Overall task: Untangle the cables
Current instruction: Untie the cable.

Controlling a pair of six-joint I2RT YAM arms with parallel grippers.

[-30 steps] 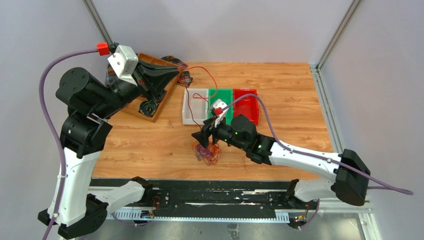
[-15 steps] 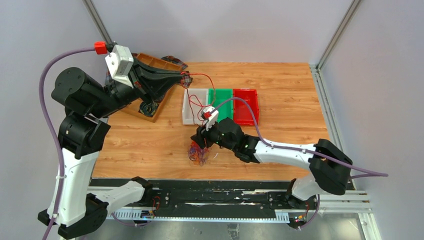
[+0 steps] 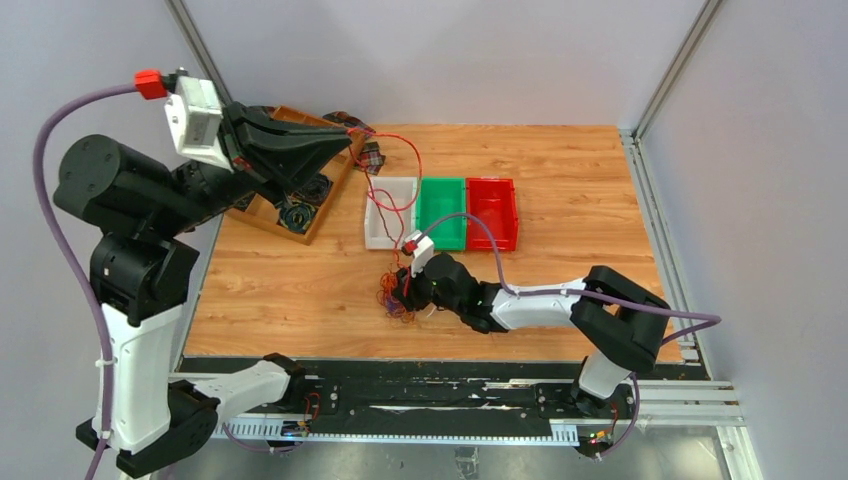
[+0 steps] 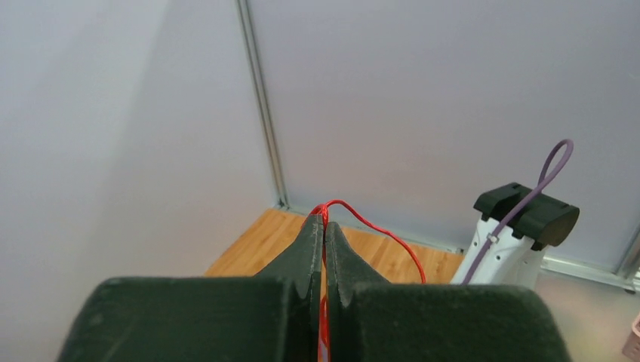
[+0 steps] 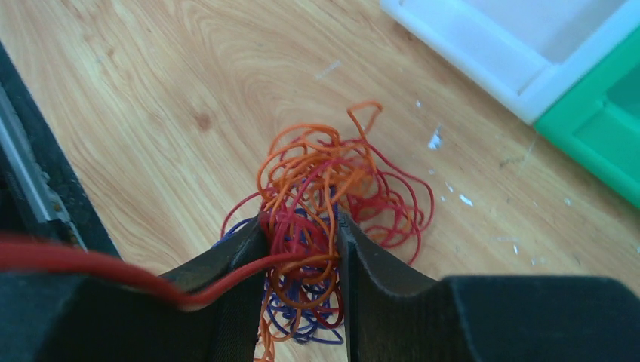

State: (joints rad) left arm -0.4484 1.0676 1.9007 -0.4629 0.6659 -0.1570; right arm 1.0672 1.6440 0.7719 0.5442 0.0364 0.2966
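Left end effector pressed together, pinching red wire. Now higher and further toward 10 o'clock than second ago; wire drawn into tall loop over white bin. Right end effector narrowed from wide spread, fingers clamping cable clump on bench, 6 o'clock of that bin. Likely meaning: clump anchored, one strand being pulled free.

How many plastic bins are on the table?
3, side by side in a row: white bin on the left, green bin in the middle, red bin on the right. None seems hidden.
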